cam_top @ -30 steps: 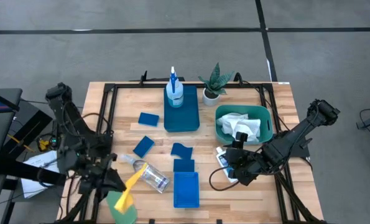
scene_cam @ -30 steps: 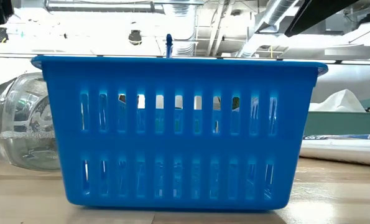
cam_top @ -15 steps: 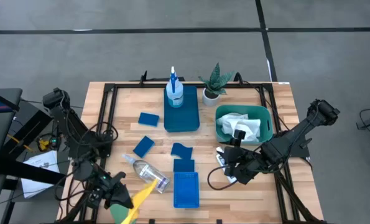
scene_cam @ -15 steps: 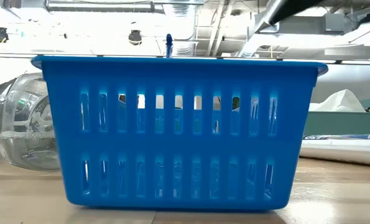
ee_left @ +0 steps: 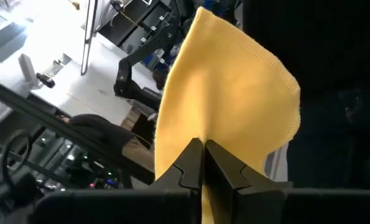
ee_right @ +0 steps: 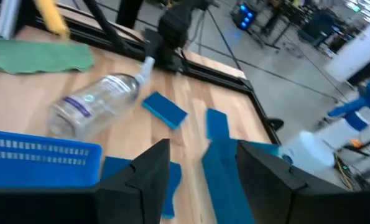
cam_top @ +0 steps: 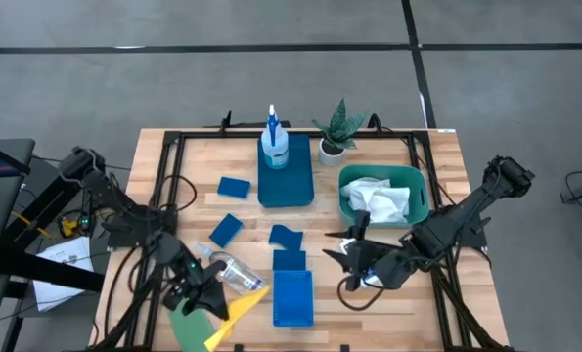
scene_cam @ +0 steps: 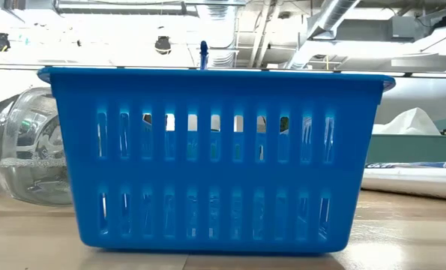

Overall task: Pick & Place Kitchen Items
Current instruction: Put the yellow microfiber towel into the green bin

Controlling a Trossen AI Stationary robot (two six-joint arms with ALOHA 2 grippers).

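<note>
My left gripper [cam_top: 215, 303] is shut on a yellow cloth [cam_top: 238, 307] near the table's near edge, beside a green cloth [cam_top: 185, 328] that lies flat. A clear plastic bottle [cam_top: 228, 272] lies on its side just beyond. My right gripper [cam_top: 337, 258] is open and empty, right of the blue slotted basket [cam_top: 292, 298], pointing toward the table's left. Blue sponges [cam_top: 234, 187] [cam_top: 226, 230] [cam_top: 287, 237] lie mid-table. The spray bottle [cam_top: 274, 147] stands on a blue tray [cam_top: 295, 186]. White cloths [cam_top: 380, 198] lie in the teal tub [cam_top: 420, 200]. My left gripper pinches the yellow cloth between its two shut fingers [ee_left: 186, 163], at a bunched part [ee_left: 201, 127]; one layer or several, I cannot tell. The cloth [ee_left: 225, 93] spreads out beyond the fingertips, slack. In the high view it reaches from the gripper toward the table's right.
A potted plant [cam_top: 335, 132] stands at the far edge beside the tub. A white bottle [scene_cam: 414, 181] lies to the right of the basket [scene_cam: 215, 157] in the low view. The right wrist view shows the clear bottle [ee_right: 94, 102] and sponges [ee_right: 165, 109] ahead.
My left gripper has carried the yellow cloth toward the table's near edge and right, past the green cloth toward the basket; the cloth now sticks out to the right. My right gripper has turned and gone toward the table's left, away from the white bottle.
</note>
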